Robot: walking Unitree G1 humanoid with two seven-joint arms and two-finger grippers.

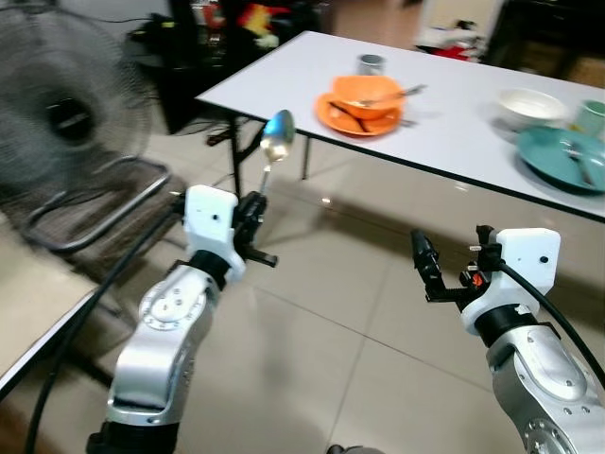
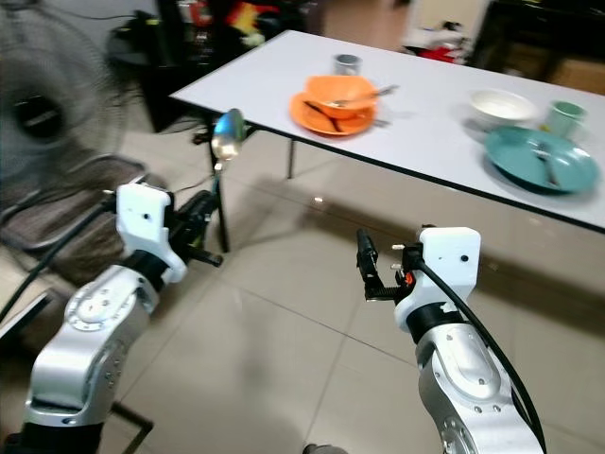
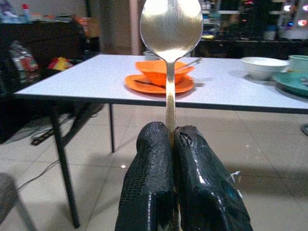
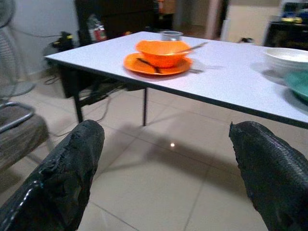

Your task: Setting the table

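Note:
My left gripper (image 1: 255, 210) is shut on the handle of a metal spoon (image 1: 276, 138), which stands upright with its bowl on top (image 3: 171, 23). It is held in the air short of the white table (image 1: 444, 123). An orange bowl on an orange plate (image 1: 359, 102), with a spoon in it, sits near the table's left end. Further right are a white bowl (image 1: 529, 106), a teal plate (image 1: 565, 159) with cutlery, and a green cup (image 1: 592, 117). My right gripper (image 1: 423, 260) hangs open over the floor; its fingers (image 4: 62, 178) are wide apart.
A metal cup (image 1: 371, 64) stands behind the orange bowl. A floor fan (image 1: 61, 113) and a chair (image 1: 90, 222) are to my left. Tiled floor (image 1: 350, 312) lies between me and the table. Dark furniture and clutter (image 1: 217, 28) stand behind the table's left end.

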